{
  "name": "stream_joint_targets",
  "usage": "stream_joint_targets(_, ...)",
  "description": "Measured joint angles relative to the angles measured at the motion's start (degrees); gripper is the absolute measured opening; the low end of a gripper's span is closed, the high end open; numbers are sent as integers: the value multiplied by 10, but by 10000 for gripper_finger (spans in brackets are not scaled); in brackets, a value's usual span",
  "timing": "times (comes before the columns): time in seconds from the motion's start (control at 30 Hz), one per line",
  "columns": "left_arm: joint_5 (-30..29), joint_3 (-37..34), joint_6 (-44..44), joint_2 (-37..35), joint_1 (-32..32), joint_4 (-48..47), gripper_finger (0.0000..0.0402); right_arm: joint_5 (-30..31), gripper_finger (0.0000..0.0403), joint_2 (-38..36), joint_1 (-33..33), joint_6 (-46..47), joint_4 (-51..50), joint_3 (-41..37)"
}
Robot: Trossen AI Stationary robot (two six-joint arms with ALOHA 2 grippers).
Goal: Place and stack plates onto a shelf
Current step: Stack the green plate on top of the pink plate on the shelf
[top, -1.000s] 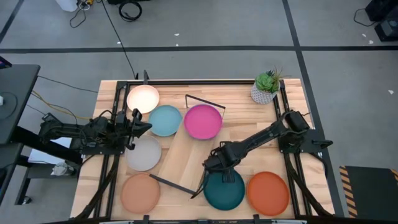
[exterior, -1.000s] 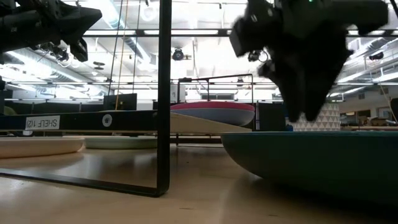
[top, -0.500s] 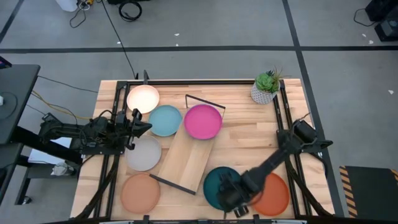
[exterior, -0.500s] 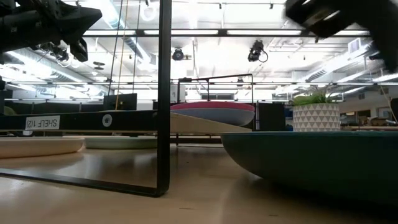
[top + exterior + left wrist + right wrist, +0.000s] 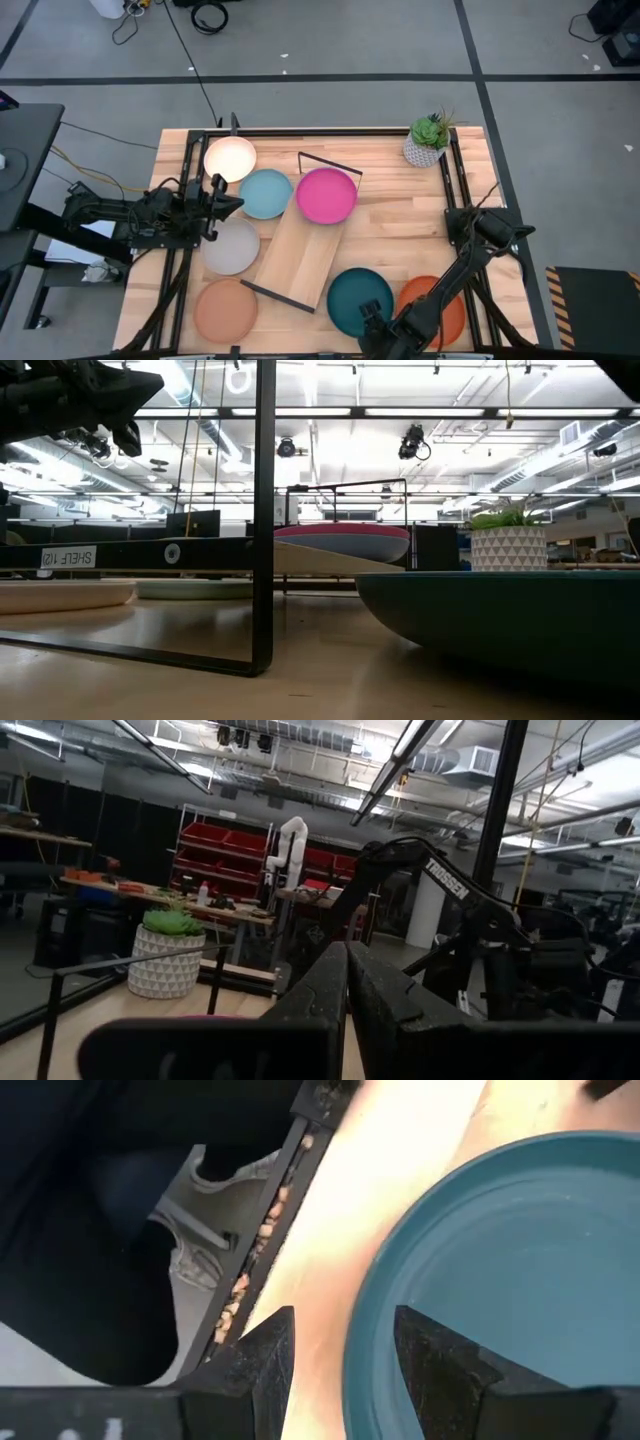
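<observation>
- Teal plate: lower centre of the high view, on the table just right of the shelf; right gripper at its near rim, fingers apart over the edge.
- Right arm: folded low along the bottom edge; 1 second earlier it reached above the plate.
- Left gripper: left, fingers together, unmoved.
</observation>
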Motion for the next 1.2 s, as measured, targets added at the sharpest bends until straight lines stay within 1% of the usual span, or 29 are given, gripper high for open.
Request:
stream_joint_targets(0.13, 0, 0, 12, 0, 0, -1, 20, -5, 171, 13, -2, -3, 2, 0)
stream_joint_targets(0.23, 0, 0, 14, 0, 0, -1, 20, 9, 157, 19, -2, -5, -18, 0)
stream_joint_targets(0.4, 0, 0, 14, 0, 0, 0, 20, -7, 106, 24, -3, -5, -45, 0)
stream_joint_targets(0.6, 0, 0, 14, 0, 1, 3, 20, 13, 43, 24, -15, -1, -111, 0)
stream_joint_targets(0.73, 0, 0, 12, 0, 1, 3, 20, 12, 15, 20, -32, -1, -176, 1)
stream_joint_targets(0.87, 0, 0, 12, 0, 1, 3, 20, -19, 14, 5, -52, 1, -273, 1)
stream_joint_targets(1.0, 0, 0, 12, 0, 1, 3, 20, -48, 26, -31, -72, 6, -345, 0)
stream_joint_targets(1.1, 0, 0, 12, 0, 1, 3, 20, -47, 22, -67, -86, 20, -387, 5)
stream_joint_targets(1.2, 0, 0, 12, 0, 1, 3, 20, -29, 15, -101, -100, 38, -418, 19)
